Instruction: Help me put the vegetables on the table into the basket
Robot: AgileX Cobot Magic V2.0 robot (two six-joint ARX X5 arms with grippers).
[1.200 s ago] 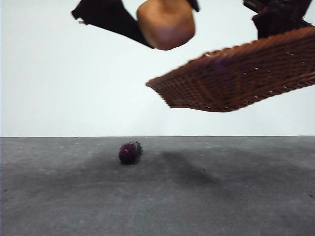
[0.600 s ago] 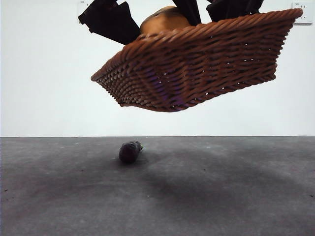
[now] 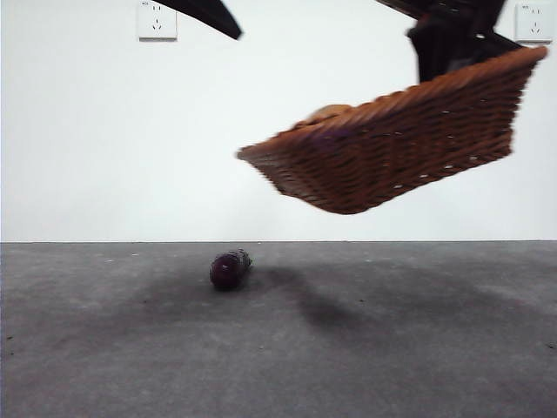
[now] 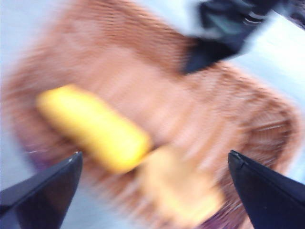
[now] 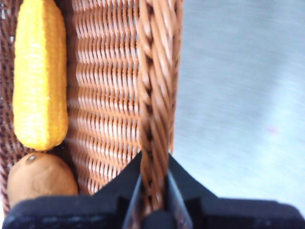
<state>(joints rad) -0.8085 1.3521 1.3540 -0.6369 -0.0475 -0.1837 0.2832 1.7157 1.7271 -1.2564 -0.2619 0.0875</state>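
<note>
The potato [image 5: 40,179] and corn [image 5: 40,71] lie in the basket [image 3: 409,144], its rim clamped between the right gripper [image 5: 155,191] fingers. The left gripper [image 4: 152,191], fingers apart, holds nothing; the eggplant [image 3: 229,268] remains on the table [image 3: 392,348].

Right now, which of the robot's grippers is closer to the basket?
Right. The right gripper is clamped on the basket rim, holding it in the air; the left gripper hovers open above it, not touching.

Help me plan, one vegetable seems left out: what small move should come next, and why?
Probably lower the open left tool toward the eggplant, alone on the table. The corn and potato already lie in the basket held aloft by the right tool.
</note>
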